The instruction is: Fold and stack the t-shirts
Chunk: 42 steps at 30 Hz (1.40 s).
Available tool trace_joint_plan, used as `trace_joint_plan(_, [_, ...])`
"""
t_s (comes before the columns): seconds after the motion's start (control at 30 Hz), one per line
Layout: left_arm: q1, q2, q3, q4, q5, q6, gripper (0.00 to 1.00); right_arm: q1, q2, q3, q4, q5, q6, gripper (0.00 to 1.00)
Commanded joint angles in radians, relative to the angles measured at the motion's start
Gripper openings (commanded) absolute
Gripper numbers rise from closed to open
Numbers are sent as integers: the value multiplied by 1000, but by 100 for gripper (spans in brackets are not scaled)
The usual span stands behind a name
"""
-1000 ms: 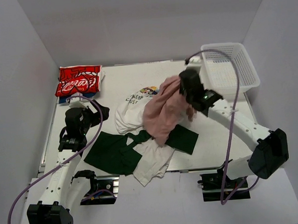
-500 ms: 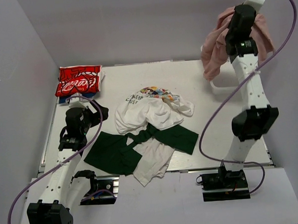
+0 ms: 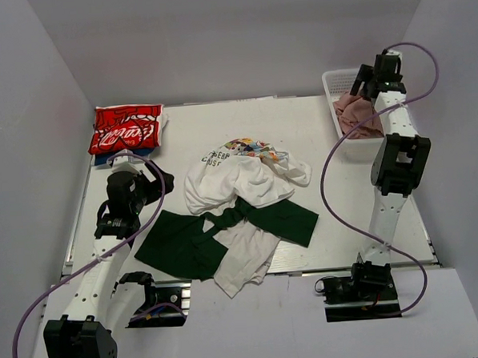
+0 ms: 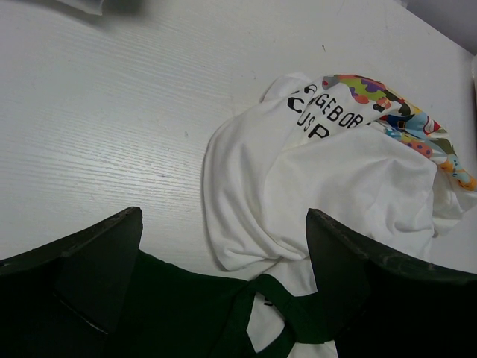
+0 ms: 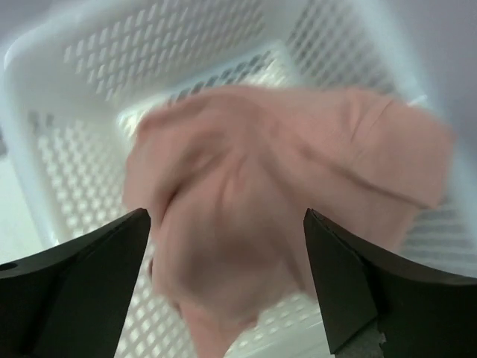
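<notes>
The dusty pink t-shirt [image 3: 356, 113] lies crumpled inside the white mesh basket [image 3: 336, 81] at the back right. My right gripper [image 3: 372, 77] hovers just above it, open, with nothing between its fingers. In the right wrist view the pink t-shirt [image 5: 283, 179] is blurred below the open right gripper [image 5: 226, 216]. An off-white printed t-shirt [image 3: 237, 177] and a dark green t-shirt [image 3: 182, 244] lie tangled mid-table. The red Coca-Cola t-shirt [image 3: 126, 129] sits folded at the back left. My left gripper [image 3: 164, 181] is open, left of the heap, above the green t-shirt [image 4: 179, 306] and the off-white t-shirt [image 4: 335, 186].
The basket [image 5: 149, 60] stands against the right wall at the table's back corner. A dark blue edge [image 3: 102, 160] shows under the red shirt. More off-white cloth [image 3: 242, 263] hangs over the table's near edge. Grey walls close in on three sides.
My right arm lifted the pink t-shirt off the heap, swung it high to the back right and let it go into the basket. The left arm stayed put.
</notes>
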Motion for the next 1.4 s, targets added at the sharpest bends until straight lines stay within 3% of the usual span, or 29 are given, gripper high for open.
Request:
trace_joint_plan(0.0, [6, -6, 22, 4, -3, 11, 100, 25, -52, 50, -51, -224, 26, 90])
trace_joint_plan(0.17, [6, -6, 22, 2, -13, 0, 100, 127, -451, -262, 154, -341, -14, 90])
trace_joint_plan(0.2, [6, -6, 22, 13, 15, 0, 100, 211, -483, -360, 195, -366, -66, 90])
trace_joint_plan(0.3, [6, -6, 11, 32, 33, 0, 100, 349, -565, -431, 140, -426, -176, 90])
trace_joint_plan(0.37, [6, 4, 11, 32, 44, 0, 100, 425, -554, -432, 49, -487, -252, 90])
trace_joint_plan(0.6, [6, 4, 11, 41, 89, 0, 100, 558, -486, -545, 46, -475, -281, 90])
trace_joint_plan(0.67, [6, 4, 11, 41, 79, 0, 100, 634, -390, -414, -58, -330, -325, 90])
trace_joint_plan(0.77, [6, 4, 11, 30, 69, 0, 100, 695, -265, -297, -198, -313, -333, 90])
trace_joint_plan(1.0, [6, -37, 8, 19, 41, -9, 100, 789, -150, -470, -118, -257, -252, 90])
trace_joint_plan(1.07, [6, -37, 8, 19, 41, -9, 100, 804, -115, -468, -125, -256, -255, 73])
trace_joint_plan(1.1, [6, -46, 8, 19, 41, -9, 100, 810, -112, -467, -114, -239, -255, 30])
trace_joint_plan(1.13, [6, -46, 8, 19, 41, -9, 100, 812, -119, -464, -100, -190, -234, 8])
trace_joint_plan(1.17, [6, -46, 8, 10, 41, -9, 100, 816, -139, -459, -90, -132, -223, 0])
trace_joint_plan(1.37, [6, -37, 17, 1, 32, -9, 100, 775, -354, -461, 55, 27, -165, 0])
